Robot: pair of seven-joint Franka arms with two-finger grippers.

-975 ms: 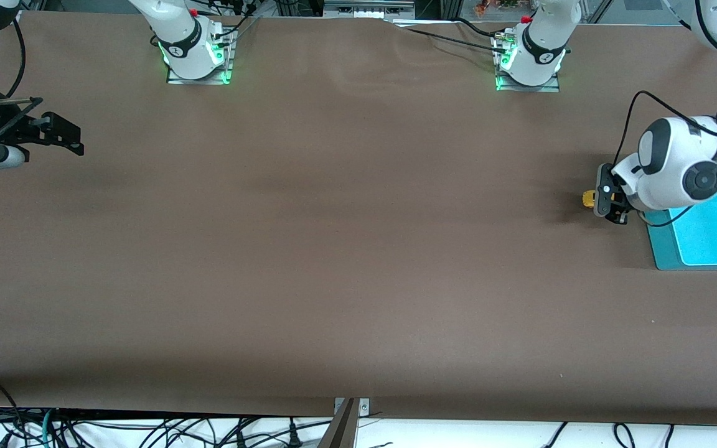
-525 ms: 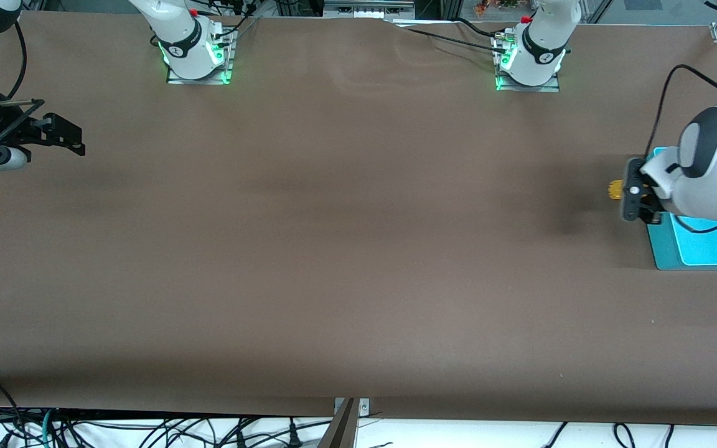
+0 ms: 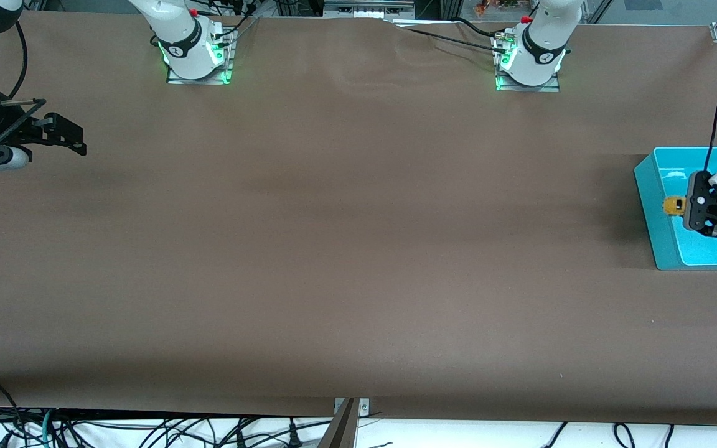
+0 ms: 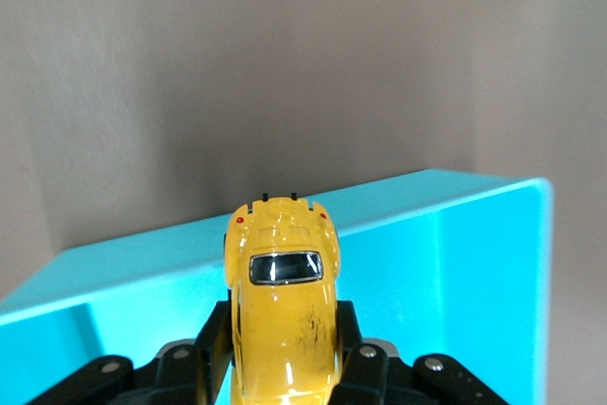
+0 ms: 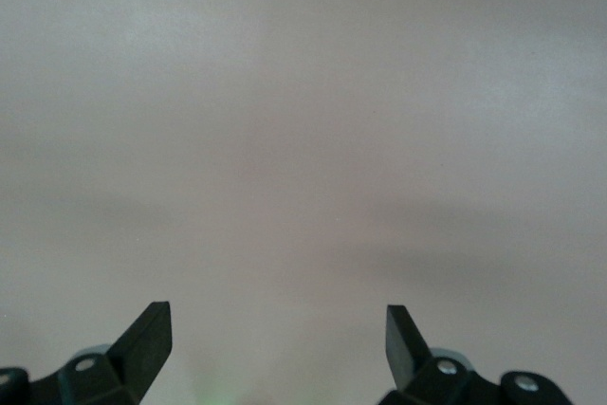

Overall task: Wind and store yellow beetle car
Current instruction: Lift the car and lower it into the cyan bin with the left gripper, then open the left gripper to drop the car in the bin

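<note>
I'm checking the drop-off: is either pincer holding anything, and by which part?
The left pincer grips the yellow beetle car by its sides, over the teal bin. The right pincer is open and empty.

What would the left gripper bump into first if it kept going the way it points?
Probably the blue bin's wall: the left gripper, holding the yellow beetle car, points at it. Depth is unclear.
</note>
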